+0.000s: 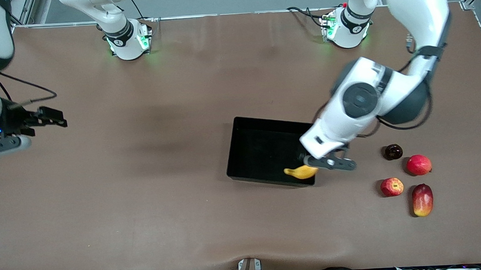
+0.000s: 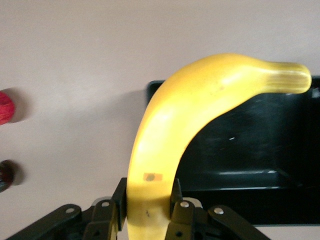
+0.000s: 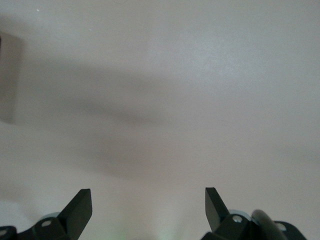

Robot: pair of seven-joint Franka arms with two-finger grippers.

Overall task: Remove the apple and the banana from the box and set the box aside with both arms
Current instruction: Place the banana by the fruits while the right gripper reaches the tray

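My left gripper (image 1: 313,165) is shut on the yellow banana (image 1: 301,171) and holds it by one end over a corner of the black box (image 1: 257,146). In the left wrist view the banana (image 2: 185,115) curves up from between the fingers of this gripper (image 2: 148,200), with the box (image 2: 260,150) under its tip. The red apple (image 1: 391,187) with yellowish patches lies on the table toward the left arm's end, apart from the box. My right gripper (image 1: 49,117) waits open over bare table at the right arm's end, and it (image 3: 148,200) has nothing between its fingers.
Beside the apple lie a dark plum (image 1: 393,151), a round red fruit (image 1: 418,164) and a red-yellow mango (image 1: 422,200). The plum (image 2: 5,175) and a red fruit (image 2: 4,106) show at the edge of the left wrist view. Brown table surrounds the box.
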